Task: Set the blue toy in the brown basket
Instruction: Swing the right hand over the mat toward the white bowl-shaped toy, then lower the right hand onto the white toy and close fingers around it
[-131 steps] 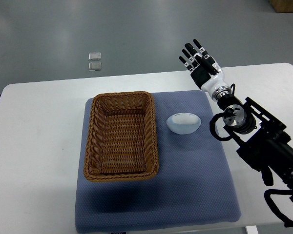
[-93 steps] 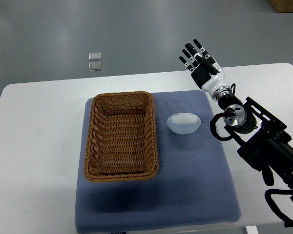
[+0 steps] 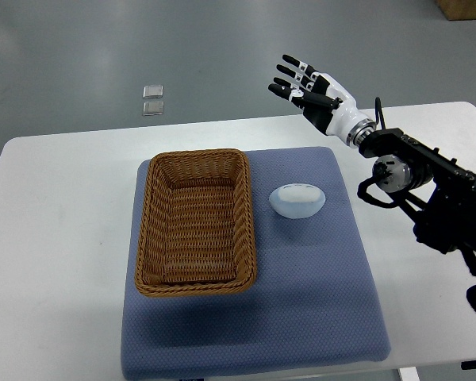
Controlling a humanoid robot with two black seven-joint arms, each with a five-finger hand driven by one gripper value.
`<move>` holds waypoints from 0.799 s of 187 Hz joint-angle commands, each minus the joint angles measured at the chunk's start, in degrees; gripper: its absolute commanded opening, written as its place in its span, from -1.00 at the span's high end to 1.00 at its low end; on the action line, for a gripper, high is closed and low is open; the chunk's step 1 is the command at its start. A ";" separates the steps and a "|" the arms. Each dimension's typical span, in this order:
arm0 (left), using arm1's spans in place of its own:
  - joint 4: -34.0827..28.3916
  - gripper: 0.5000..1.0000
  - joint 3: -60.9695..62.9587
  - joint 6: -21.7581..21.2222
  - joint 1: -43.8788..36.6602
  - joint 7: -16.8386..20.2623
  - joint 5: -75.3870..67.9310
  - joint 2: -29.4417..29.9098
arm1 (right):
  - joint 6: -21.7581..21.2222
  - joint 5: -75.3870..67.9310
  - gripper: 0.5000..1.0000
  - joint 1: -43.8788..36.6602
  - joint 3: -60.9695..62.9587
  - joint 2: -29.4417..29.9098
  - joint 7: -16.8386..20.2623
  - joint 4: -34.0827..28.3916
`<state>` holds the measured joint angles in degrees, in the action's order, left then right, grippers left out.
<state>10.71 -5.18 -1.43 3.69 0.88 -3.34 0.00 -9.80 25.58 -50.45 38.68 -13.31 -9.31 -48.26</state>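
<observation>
The blue toy (image 3: pixel 298 200) is a pale blue egg-shaped thing lying on the blue mat (image 3: pixel 301 302), just right of the brown wicker basket (image 3: pixel 195 221). The basket is empty. My right hand (image 3: pixel 305 90) is raised above the table's far edge, beyond and to the right of the toy, fingers spread and holding nothing. Its arm (image 3: pixel 428 190) comes in from the right edge. My left arm does not show.
The white table (image 3: pixel 55 262) carries the mat. Two small clear squares (image 3: pixel 153 99) lie on the grey floor beyond the table. A brown box corner (image 3: pixel 464 8) shows at the top right.
My right hand has swung left and farther away, turning so the fingers point left. The forearm has lifted off toward the right. The toy and basket have not moved.
</observation>
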 commanded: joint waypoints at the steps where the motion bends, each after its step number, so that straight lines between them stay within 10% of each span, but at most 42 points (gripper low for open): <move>1: 0.10 -1.00 0.00 0.02 0.00 0.00 0.00 0.00 | -2.06 7.81 -0.64 -8.95 -13.44 -5.94 2.36 -2.80; 71: 0.10 -1.00 0.08 0.11 0.00 0.00 0.00 0.00 | -13.66 15.73 -0.64 -42.88 -62.32 -6.82 11.15 -10.36; 149: 0.10 -1.00 0.00 0.11 0.00 0.00 0.00 0.00 | -11.11 16.96 -0.64 -46.32 -67.86 -6.21 12.74 -17.31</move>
<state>10.82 -5.19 -1.32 3.69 0.88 -3.34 0.00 -22.54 41.68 -97.54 -28.41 -19.92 3.43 -65.47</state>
